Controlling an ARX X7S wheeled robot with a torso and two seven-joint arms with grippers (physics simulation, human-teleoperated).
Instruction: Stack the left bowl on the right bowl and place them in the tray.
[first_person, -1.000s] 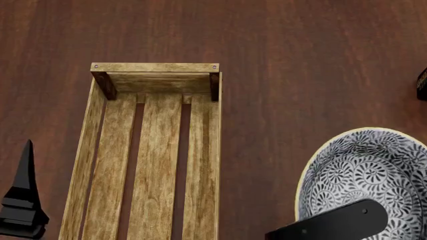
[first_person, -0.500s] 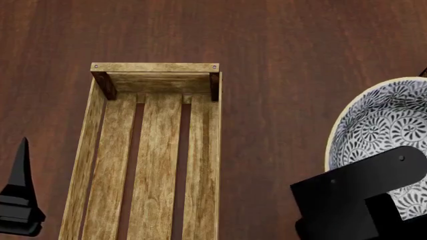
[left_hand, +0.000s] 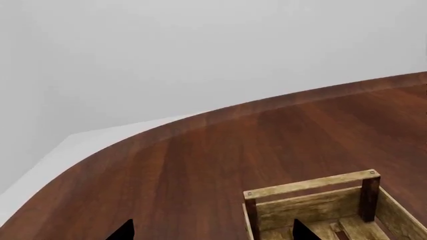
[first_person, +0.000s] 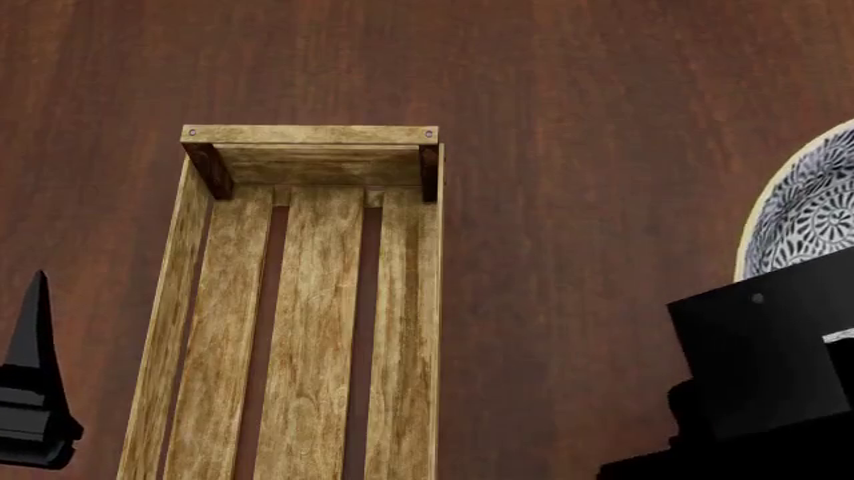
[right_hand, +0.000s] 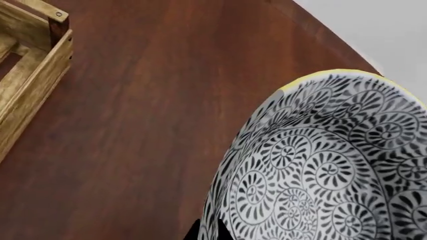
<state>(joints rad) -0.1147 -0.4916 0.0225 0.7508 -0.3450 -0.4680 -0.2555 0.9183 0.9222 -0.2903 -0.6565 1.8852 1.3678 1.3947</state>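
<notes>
The tray (first_person: 310, 135), a long pale wooden crate, lies empty on the dark table; its end also shows in the left wrist view (left_hand: 310, 185) and a corner in the right wrist view (right_hand: 37, 90). One bowl (first_person: 807, 215) with black swirl patterning and a yellow rim sits at the head view's right edge, lifted. My right gripper (right_hand: 213, 231) is shut on that bowl's (right_hand: 320, 165) rim, one finger on each side of the wall. I cannot tell which bowl this is; the other is out of view. My left gripper (left_hand: 212, 232) is open and holds nothing, near the tray's left side.
The dark wooden table (first_person: 601, 120) has a curved edge (left_hand: 167, 125) beyond the tray, with pale floor past it. My right arm (first_person: 761, 360) covers the head view's lower right corner. A left finger (first_person: 30, 340) points up at the lower left.
My right arm has carried the bowl to the right and farther from the tray, most of it now past the head view's right edge. The left finger has shifted slightly left and up in the head view.
</notes>
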